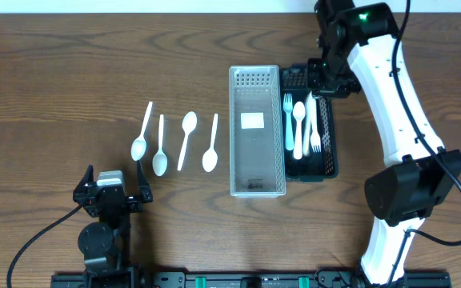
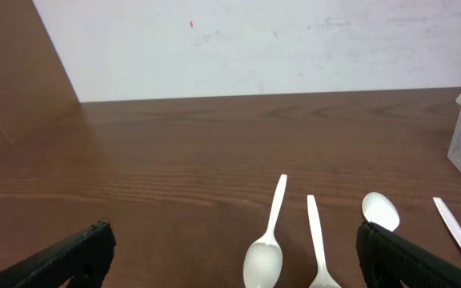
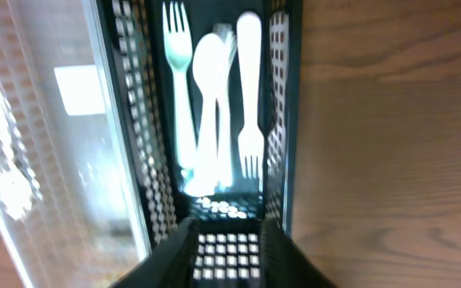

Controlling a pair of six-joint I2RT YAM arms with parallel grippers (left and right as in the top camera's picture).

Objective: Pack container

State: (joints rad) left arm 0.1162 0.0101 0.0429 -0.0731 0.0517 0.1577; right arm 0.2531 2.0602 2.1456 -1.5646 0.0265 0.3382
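You are looking at a pack that is only partly done, as far as I can judge. The black basket (image 1: 332, 152) is sitting at 3 o'clock of the clear container (image 1: 234, 136), touching it or very nearly, and it is already holding white forks (image 1: 313, 128) and at least one spoon (image 1: 298, 120). The clear container is showing nothing inside but a pale label on its floor. Four white spoons (image 1: 160, 148) are lying loose on the worktop (image 1: 54, 80), in a row at 9 o'clock of the clear container and well apart from the basket.

Your right hand (image 3: 229, 240) is hanging at the 12 o'clock end of the basket, its fingers above the perforated end wall. It is not clamping that wall, just hovering. Your left hand (image 1: 112, 192) is parked at 7 o'clock, spread wide and carrying nothing, with the loose spoons just ahead.

Those four spoons are what you are still needing to pack.
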